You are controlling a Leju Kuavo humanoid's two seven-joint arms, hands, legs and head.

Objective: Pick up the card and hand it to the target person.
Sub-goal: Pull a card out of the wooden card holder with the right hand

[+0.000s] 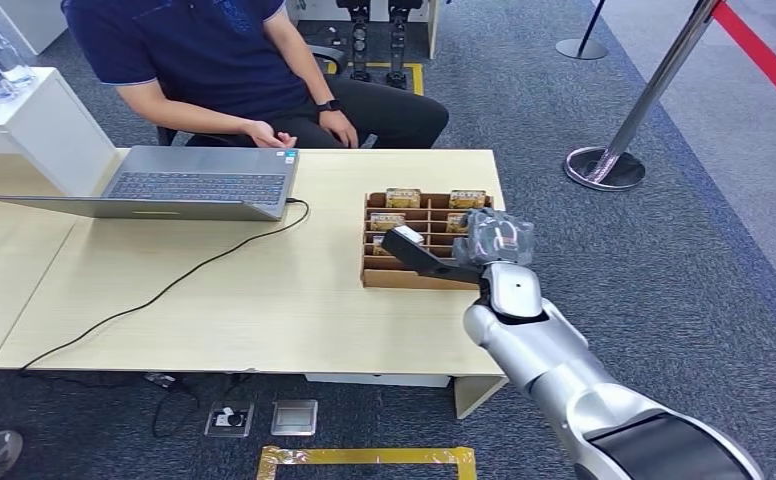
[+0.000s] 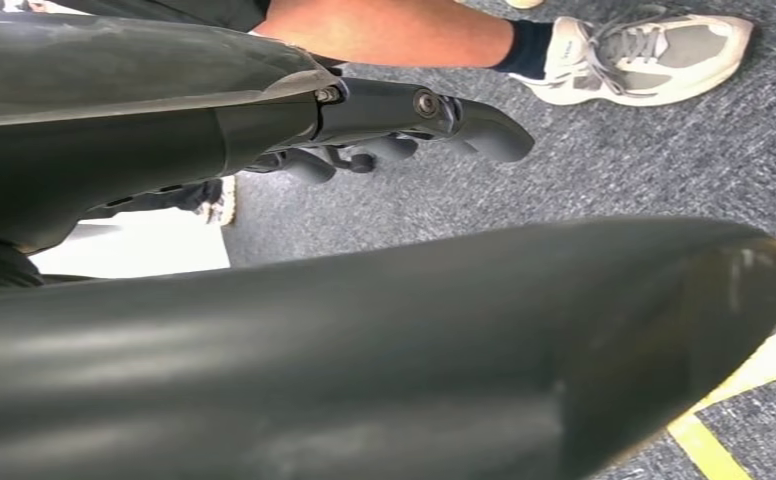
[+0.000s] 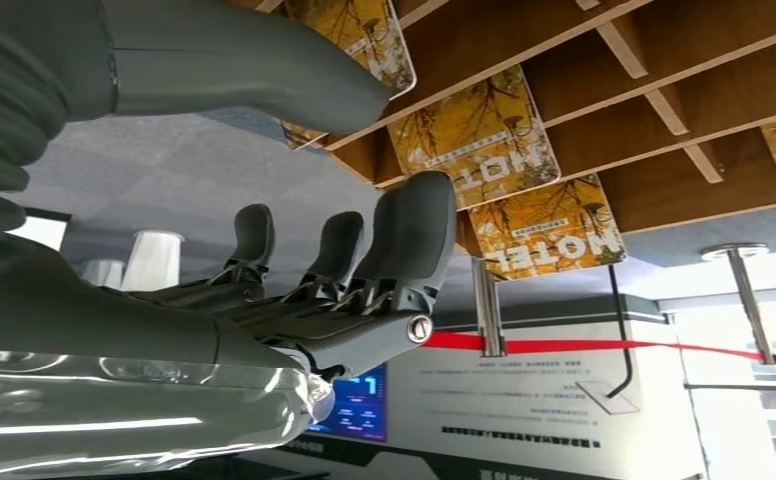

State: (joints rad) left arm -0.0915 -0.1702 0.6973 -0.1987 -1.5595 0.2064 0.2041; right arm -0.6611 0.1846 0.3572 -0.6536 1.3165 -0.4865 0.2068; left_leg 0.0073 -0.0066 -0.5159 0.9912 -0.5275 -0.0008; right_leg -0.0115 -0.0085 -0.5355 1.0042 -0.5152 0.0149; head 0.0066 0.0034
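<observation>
**Reaching over the card rack with an empty right hand**

Spreading across most of the head view, the pale wooden table (image 1: 264, 290) carries an open grey laptop (image 1: 179, 185) at its far left side, with a black cable (image 1: 164, 290) trailing from it toward the near edge. A person (image 1: 234, 60) in a dark blue shirt sits behind the table, hands resting on the lap. Off to the right on the carpet stands a metal stanchion (image 1: 624, 130) with a red belt.

Near the table's right end sits the brown slotted card rack (image 1: 409, 270). The right hand (image 1: 434, 255) hangs over its front rows, fingers (image 3: 404, 240) spread apart and the thumb (image 3: 254, 65) held away from them, holding nothing. Several yellow cards (image 3: 474, 135) printed with "MOTEL" lie in the rack's compartments; the nearest one (image 3: 549, 225) lies just beyond the fingertips, and contact cannot be made out.

The left hand (image 2: 404, 125) hangs beside the robot's body above the carpet, fingers held out straight and open, holding nothing. A person's shoe (image 2: 644, 50) rests on the floor nearby.
</observation>
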